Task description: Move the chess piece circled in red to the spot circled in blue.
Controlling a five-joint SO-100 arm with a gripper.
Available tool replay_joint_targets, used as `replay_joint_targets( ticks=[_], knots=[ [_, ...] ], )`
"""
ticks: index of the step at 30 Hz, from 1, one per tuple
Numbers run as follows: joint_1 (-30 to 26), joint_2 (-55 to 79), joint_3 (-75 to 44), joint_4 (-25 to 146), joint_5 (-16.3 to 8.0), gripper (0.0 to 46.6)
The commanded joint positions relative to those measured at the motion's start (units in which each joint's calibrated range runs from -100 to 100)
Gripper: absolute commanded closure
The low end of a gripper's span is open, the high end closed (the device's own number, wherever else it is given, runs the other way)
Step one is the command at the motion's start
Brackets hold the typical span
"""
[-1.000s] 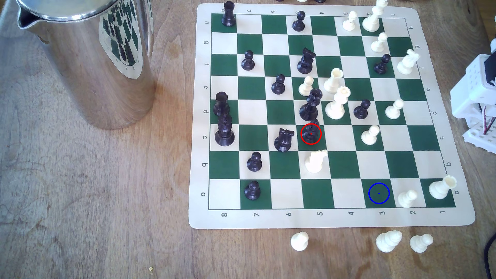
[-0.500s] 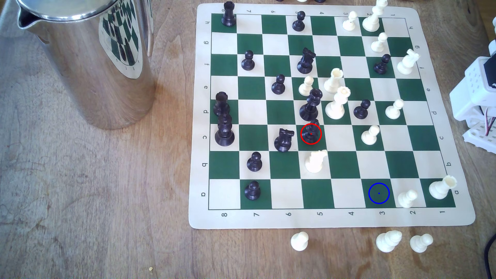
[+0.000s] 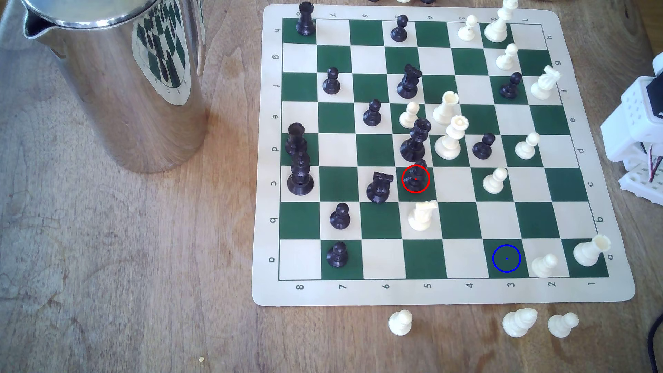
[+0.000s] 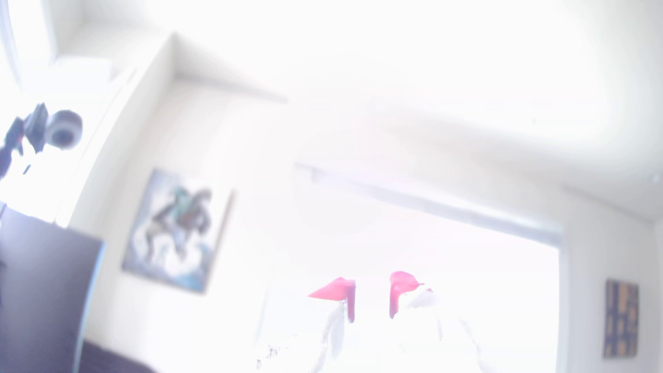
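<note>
The chess piece circled in red [image 3: 416, 177] is a small black piece standing on a green square near the board's middle in the exterior view. The spot circled in blue [image 3: 506, 258] is a bare green square in the near row, toward the exterior view's right. In the washed-out wrist view my gripper [image 4: 373, 297] points up at a bright room. Its pink fingertips [image 4: 337, 288] stand apart with nothing between them. The white arm body [image 3: 635, 125] sits at the exterior view's right edge, off the board.
A tall black crowned piece [image 3: 414, 143] stands right behind the ringed piece. A black knight [image 3: 378, 188] is on the square beside it and a white knight [image 3: 422, 215] just in front. A white pawn [image 3: 543, 265] neighbours the blue ring. A steel jug [image 3: 118, 79] stands at the left.
The white arm body at the exterior view's right edge has shifted slightly. No chess piece has moved.
</note>
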Motion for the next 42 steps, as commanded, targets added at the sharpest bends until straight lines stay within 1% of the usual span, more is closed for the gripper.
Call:
replay_joint_targets(
  ticks=[1, 3, 4, 5, 7, 8, 9, 11, 12, 15, 16, 18, 21, 22, 26, 27, 29, 30, 31, 32, 34, 35, 39, 42],
  knots=[
    [2.2, -0.4, -7.3, 14.2, -0.3, 41.9],
    [2.8, -0.3, -9.4, 24.8, -0.6, 41.9],
    [4.4, -0.3, -10.2, 32.5, -1.7, 41.9],
    [5.1, -0.3, -10.4, 34.8, -3.6, 41.9],
    [5.5, -0.3, -12.5, 39.7, -9.9, 41.9],
    [5.6, -0.3, -13.6, 42.2, -10.5, 41.2],
    [5.2, 0.0, -15.1, 46.8, -10.4, 39.5],
    [3.0, 1.8, -18.4, 54.9, -10.1, 39.5],
    [2.1, 2.6, -19.6, 57.9, -9.6, 39.4],
    [0.4, 4.3, -21.2, 63.8, -6.6, 39.0],
    [0.3, 4.7, -21.3, 65.0, -6.3, 39.2],
    [-0.5, 6.8, -23.0, 70.2, -6.0, 41.7],
    [-1.0, 9.1, -23.6, 73.0, -5.3, 42.7],
    [-2.2, 11.9, -25.1, 76.5, -5.3, 42.2],
    [-4.7, 14.7, -25.4, 80.0, -6.3, 36.0],
    [-5.7, 16.1, -25.4, 80.6, -6.9, 33.1],
    [-7.7, 17.5, -26.1, 80.6, -8.2, 32.4],
    [-8.9, 18.8, -27.2, 80.9, -9.2, 31.9],
    [-10.4, 25.2, -31.8, 83.2, -11.3, 32.0],
    [-10.8, 28.0, -33.4, 82.8, -12.0, 32.4],
    [-11.8, 30.1, -33.7, 80.7, -12.9, 31.7],
    [-13.2, 33.4, -35.1, 80.5, -13.7, 31.6],
    [-15.4, 38.7, -37.9, 80.9, -14.9, 32.7],
    [-14.8, 43.0, -36.5, 76.5, -15.1, 30.6]
  ],
)
